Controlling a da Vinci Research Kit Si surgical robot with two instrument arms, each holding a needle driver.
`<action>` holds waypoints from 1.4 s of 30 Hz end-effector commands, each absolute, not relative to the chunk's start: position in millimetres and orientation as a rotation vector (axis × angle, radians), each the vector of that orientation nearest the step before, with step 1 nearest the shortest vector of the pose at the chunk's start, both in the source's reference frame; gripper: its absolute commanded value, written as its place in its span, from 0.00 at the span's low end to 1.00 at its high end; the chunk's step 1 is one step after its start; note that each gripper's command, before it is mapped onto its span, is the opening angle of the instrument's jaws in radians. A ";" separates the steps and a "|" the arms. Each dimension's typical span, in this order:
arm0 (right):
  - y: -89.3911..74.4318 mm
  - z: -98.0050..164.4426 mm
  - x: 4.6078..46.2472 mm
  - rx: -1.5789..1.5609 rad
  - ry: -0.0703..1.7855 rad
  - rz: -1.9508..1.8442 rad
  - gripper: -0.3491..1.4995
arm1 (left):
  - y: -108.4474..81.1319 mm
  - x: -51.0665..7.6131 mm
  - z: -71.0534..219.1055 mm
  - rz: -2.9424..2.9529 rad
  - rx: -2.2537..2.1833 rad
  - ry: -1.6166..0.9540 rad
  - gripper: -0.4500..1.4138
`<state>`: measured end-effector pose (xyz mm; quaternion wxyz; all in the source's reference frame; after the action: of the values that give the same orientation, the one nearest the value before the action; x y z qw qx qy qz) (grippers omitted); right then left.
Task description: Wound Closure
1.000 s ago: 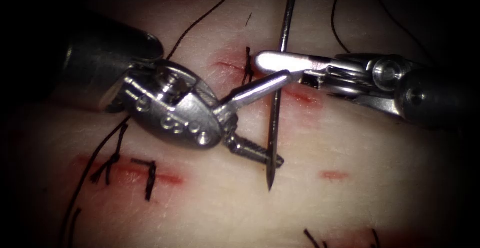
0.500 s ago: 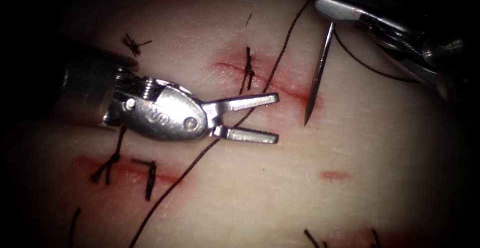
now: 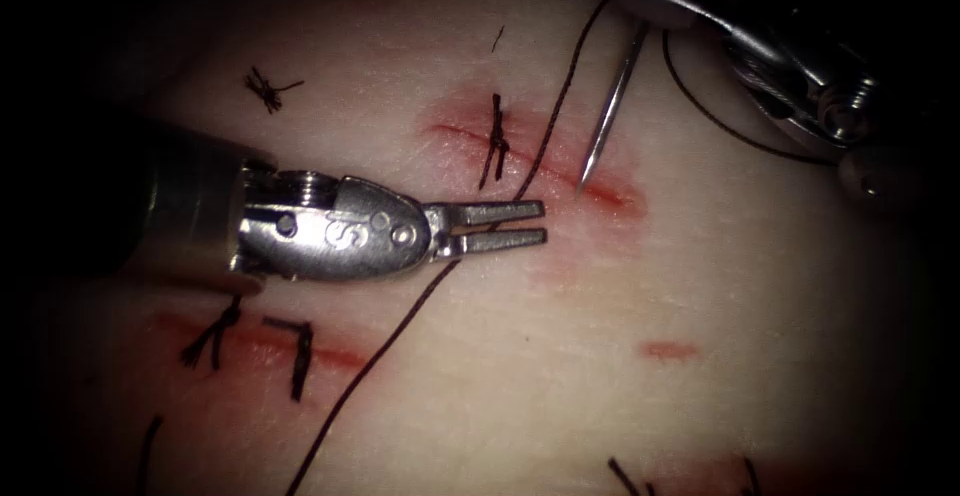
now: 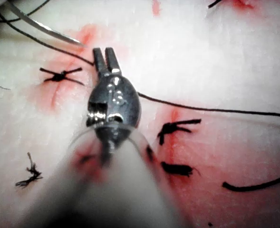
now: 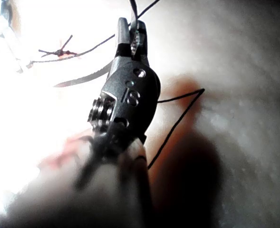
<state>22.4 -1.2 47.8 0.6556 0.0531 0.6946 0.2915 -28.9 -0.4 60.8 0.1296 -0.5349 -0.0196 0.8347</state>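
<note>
The right tool [image 3: 640, 11] pinches the curved needle [image 3: 607, 111] near its blunt end, clear of the tissue [image 3: 700, 276], tip hovering over the cut [image 3: 560, 171]; it has lifted the needle away, trailing thread [image 3: 420, 301]; the left tool [image 3: 535, 224], jaws narrowed but slightly apart, holds nothing.

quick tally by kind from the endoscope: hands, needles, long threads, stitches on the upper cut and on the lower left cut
hands: 2, left hand open, empty; right hand shut on the needle's tail end
needle: 1, out of the tissue, tip at the upper cut
long thread: 1
upper cut stitch: 1
lower left cut stitches: 2
total: 7
</note>
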 end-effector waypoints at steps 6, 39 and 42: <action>0.5 47.7 23.5 0.051 1.550 0.575 0.00 | -0.5 -29.8 61.0 2.428 -1.553 -0.072 0.32; -0.8 47.6 25.2 -0.189 1.520 0.300 0.00 | -0.6 -30.8 60.9 2.530 -1.265 -0.209 0.00; -1.7 47.8 25.5 -0.208 1.492 0.268 0.00 | -0.6 -30.7 60.9 2.530 -1.266 -0.210 0.00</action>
<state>24.6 -2.1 47.7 0.7230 -0.0958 0.6737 0.1193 -30.3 -0.6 60.4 0.1524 -0.4406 -0.0729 0.8817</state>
